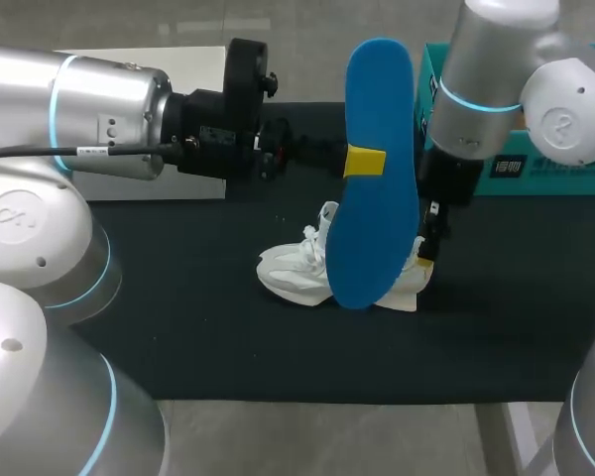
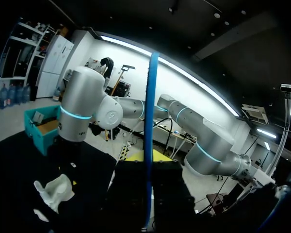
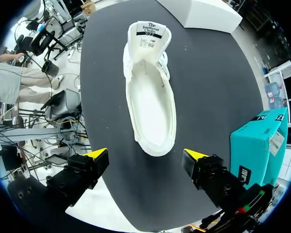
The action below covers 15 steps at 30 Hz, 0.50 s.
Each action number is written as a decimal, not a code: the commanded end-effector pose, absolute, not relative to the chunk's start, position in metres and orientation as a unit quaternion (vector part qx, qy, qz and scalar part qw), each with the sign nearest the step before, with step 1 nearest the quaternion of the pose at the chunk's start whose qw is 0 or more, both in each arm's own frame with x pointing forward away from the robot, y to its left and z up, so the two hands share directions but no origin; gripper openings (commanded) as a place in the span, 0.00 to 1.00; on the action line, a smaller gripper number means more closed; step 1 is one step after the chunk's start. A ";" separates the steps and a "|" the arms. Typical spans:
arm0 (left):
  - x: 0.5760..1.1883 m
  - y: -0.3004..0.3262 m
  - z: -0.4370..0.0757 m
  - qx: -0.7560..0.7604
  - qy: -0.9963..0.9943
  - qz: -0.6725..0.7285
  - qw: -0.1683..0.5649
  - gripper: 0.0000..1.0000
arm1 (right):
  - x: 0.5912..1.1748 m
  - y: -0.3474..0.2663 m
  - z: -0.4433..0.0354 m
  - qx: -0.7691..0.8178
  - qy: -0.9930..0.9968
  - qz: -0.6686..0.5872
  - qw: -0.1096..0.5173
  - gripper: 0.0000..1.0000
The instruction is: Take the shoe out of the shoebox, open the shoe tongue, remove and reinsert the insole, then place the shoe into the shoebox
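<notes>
My left gripper holds a blue insole upright in the air above the table, shut on its middle. In the left wrist view the insole shows edge-on between that gripper's yellow tips. A white shoe lies on the black mat, partly hidden behind the insole. My right gripper hangs open just above the shoe's heel. From the right wrist, the shoe shows an open, bare inside, its heel ahead of the spread fingers of the right gripper, which touch nothing.
The teal shoebox stands at the back right of the mat, beside my right arm; it also shows as the teal shoebox near the right gripper. A white box sits at the back left, behind my left arm.
</notes>
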<state>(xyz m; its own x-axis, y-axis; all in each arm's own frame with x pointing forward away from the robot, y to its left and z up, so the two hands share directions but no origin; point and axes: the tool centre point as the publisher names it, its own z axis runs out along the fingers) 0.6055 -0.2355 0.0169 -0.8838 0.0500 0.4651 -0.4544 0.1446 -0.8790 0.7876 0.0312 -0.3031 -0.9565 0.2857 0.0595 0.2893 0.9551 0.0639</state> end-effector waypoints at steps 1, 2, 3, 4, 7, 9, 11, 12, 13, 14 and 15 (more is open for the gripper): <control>0.606 -0.238 0.016 0.138 -0.729 0.640 0.198 0.00 | 0.810 0.049 -0.310 -0.149 -0.988 -0.022 0.034 1.00; 0.606 -0.238 0.016 0.138 -0.729 0.640 0.198 0.00 | 0.815 0.052 -0.312 -0.151 -0.988 -0.020 0.034 1.00; 0.606 -0.238 0.016 0.138 -0.729 0.640 0.198 0.00 | 0.820 0.056 -0.315 -0.153 -0.987 -0.019 0.035 1.00; 0.606 -0.238 0.016 0.138 -0.729 0.640 0.198 0.00 | 0.826 0.060 -0.317 -0.153 -0.987 -0.019 0.035 1.00; 0.606 -0.238 0.016 0.138 -0.729 0.640 0.198 0.00 | 0.840 0.070 -0.323 -0.150 -0.988 -0.011 0.030 1.00; 0.606 -0.238 0.016 0.138 -0.729 0.640 0.198 0.00 | 0.847 0.076 -0.329 -0.143 -0.989 0.004 0.030 1.00; 0.606 -0.238 0.016 0.138 -0.729 0.640 0.198 0.00 | 0.852 0.081 -0.335 -0.140 -0.990 0.003 0.028 1.00; 0.606 -0.238 0.016 0.138 -0.729 0.640 0.198 0.00 | 0.853 0.084 -0.337 -0.134 -0.991 0.007 0.028 1.00; 0.606 -0.238 0.016 0.138 -0.729 0.640 0.198 0.00 | 0.854 0.086 -0.339 -0.131 -0.991 0.010 0.026 1.00; 0.606 -0.238 0.016 0.138 -0.729 0.640 0.198 0.00 | 0.855 0.088 -0.341 -0.130 -0.991 0.011 0.027 1.00; 0.606 -0.238 0.016 0.138 -0.729 0.640 0.198 0.00 | 0.856 0.089 -0.343 -0.125 -0.992 0.011 0.028 1.00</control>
<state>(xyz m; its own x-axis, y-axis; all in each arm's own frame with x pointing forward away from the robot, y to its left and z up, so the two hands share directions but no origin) 0.6055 -0.2355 0.0169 -0.8838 0.0500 0.4651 -0.4544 0.1446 -0.8790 0.8456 0.0702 -0.3336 -0.9666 0.2529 0.0424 0.2543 0.9666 0.0309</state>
